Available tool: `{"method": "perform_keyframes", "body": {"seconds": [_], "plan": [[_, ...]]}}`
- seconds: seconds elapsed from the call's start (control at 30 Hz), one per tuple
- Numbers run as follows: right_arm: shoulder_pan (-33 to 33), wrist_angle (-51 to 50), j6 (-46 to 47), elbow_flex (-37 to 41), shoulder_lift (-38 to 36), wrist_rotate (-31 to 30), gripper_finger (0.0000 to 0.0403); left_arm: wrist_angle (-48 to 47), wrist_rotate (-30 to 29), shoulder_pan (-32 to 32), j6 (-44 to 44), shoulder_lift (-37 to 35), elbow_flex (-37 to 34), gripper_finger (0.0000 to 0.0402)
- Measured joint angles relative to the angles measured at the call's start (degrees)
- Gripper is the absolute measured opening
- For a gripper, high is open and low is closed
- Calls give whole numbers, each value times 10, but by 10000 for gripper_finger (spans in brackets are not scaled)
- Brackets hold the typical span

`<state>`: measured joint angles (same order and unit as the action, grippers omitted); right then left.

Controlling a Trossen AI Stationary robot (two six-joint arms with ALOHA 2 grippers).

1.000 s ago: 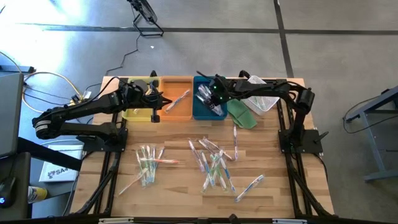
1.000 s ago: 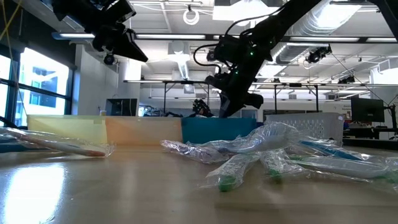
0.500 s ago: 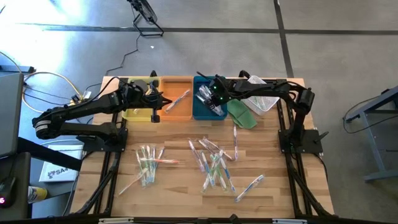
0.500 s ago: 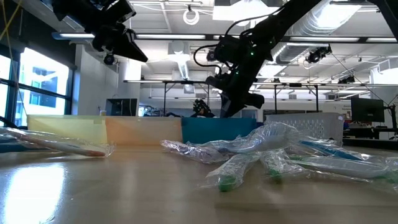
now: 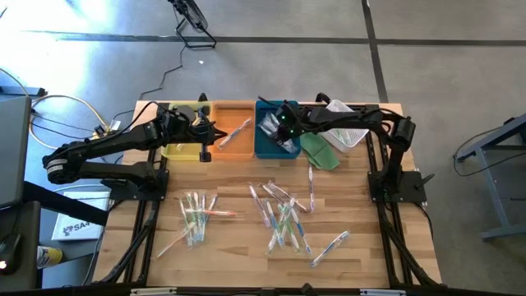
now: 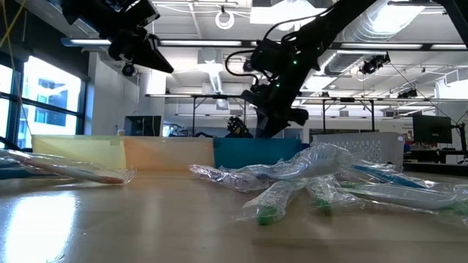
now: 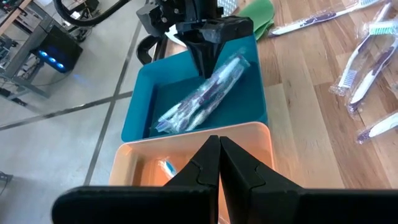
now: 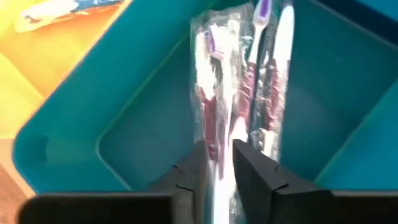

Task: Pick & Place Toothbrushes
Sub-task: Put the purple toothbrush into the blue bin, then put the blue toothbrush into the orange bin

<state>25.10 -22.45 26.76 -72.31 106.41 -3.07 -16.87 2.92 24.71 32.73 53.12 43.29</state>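
The left gripper is hovering over the orange tray at the desk's back edge; its fingers are pressed together, gripping nothing. The orange tray is holding 1 wrapped toothbrush. Beside that, the right gripper is reaching down into the blue tray, its fingers standing slightly parted around the wrapped toothbrushes in the tray; whether it is gripping them, I cannot tell. A white mesh basket is sitting at the back right corner. Loose toothbrushes are lying scattered toward the desk's front edge.
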Motion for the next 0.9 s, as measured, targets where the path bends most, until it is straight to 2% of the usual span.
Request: {"method": "perform_keyframes", "body": {"seconds": [0.13, 0.27, 0.6, 0.9], "plan": [[0, 19, 0, 0, 0, 0, 110, -1, 0, 0, 0, 0, 0, 6], [0, 34, 0, 0, 0, 2, 119, -1, 0, 0, 0, 0, 0, 6], [-4, 35, -34, 0, -58, 32, 75, -15, 0, 0, 0, 0, 0, 6], [-39, 39, -91, 0, -91, 34, 34, -14, 0, 0, 0, 0, 0, 6]]}}
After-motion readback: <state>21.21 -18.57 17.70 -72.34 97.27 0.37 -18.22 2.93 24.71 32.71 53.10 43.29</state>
